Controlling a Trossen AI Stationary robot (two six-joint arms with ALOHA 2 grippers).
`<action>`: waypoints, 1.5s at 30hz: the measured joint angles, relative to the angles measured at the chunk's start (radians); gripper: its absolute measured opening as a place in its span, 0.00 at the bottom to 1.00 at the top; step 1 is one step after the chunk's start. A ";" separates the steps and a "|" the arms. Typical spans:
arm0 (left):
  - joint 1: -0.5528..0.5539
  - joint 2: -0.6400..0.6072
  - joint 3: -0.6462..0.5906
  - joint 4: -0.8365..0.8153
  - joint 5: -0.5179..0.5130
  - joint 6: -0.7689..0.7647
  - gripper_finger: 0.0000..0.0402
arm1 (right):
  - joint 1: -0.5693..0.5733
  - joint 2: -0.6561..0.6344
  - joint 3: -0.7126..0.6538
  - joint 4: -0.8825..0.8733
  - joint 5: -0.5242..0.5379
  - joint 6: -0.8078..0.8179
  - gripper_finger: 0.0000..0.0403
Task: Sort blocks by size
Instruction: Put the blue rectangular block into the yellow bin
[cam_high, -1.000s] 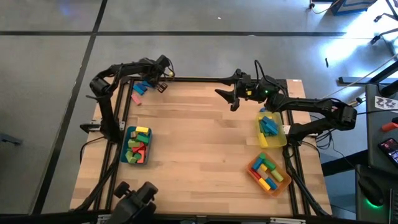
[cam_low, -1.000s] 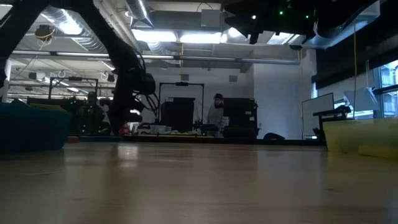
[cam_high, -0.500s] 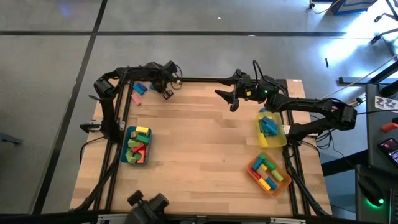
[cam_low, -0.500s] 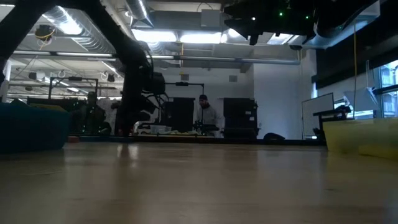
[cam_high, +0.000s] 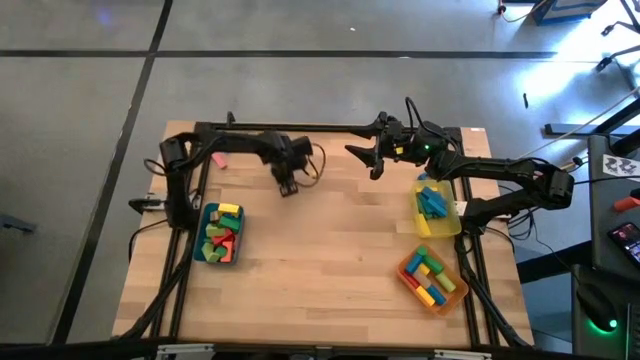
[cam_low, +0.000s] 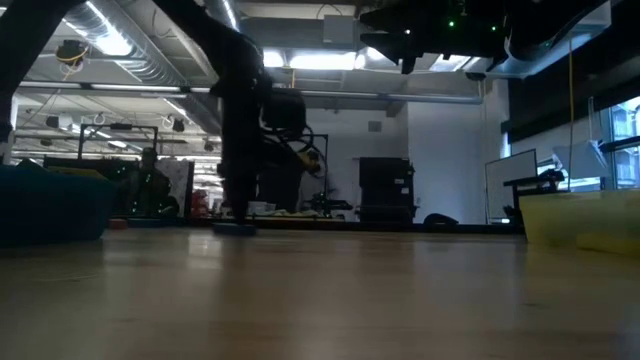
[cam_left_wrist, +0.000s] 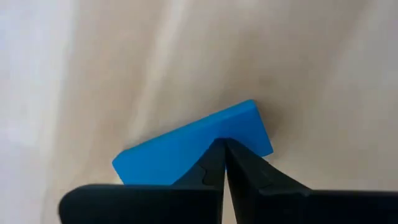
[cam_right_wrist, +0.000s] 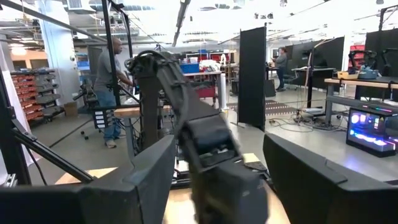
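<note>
While your left hand (cam_high: 289, 187) carries a blue block (cam_left_wrist: 193, 146) over the far middle of the table (cam_high: 320, 250), the step in hand looks like a delivery: one piece picked up and on its way to a bare spot on the table. The fingers are pinched shut on the block's near edge, as the left wrist view shows, and the block hangs just above bare wood. At the far left corner one pink block (cam_high: 218, 159) lies by the frame with blue beside it, not yet sorted.

Going rightward, the teal tray (cam_high: 203, 243) near the left edge holds a jumble of red, green and yellow pieces. Your right hand (cam_high: 377, 166) waits at the far edge, right of centre, fingers spread and nothing between them. Beyond it sit the yellow tray (cam_high: 452, 224), with blue pieces in it, and the orange tray (cam_high: 407, 279), with mixed short bars.

Next, I judge you need to lower this block to the bare table and only then release. The grip is on a thin edge, so the block may pivot.

The block is a flat rectangular slab, smooth painted wood with crisp corners and a matte sheen. The table is pale planked wood, lightly grained. The trays look like shallow moulded plastic.
</note>
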 joint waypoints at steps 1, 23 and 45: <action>-0.022 0.000 0.001 0.000 0.002 0.006 0.01 | 0.000 0.000 0.000 0.000 0.000 0.000 0.61; -0.224 -0.129 0.055 -0.060 -0.037 0.619 0.15 | -0.001 0.000 0.000 -0.030 0.000 0.000 0.61; -0.223 -0.051 -0.009 0.045 -0.038 0.822 0.52 | -0.001 0.000 0.000 -0.055 0.000 -0.002 0.61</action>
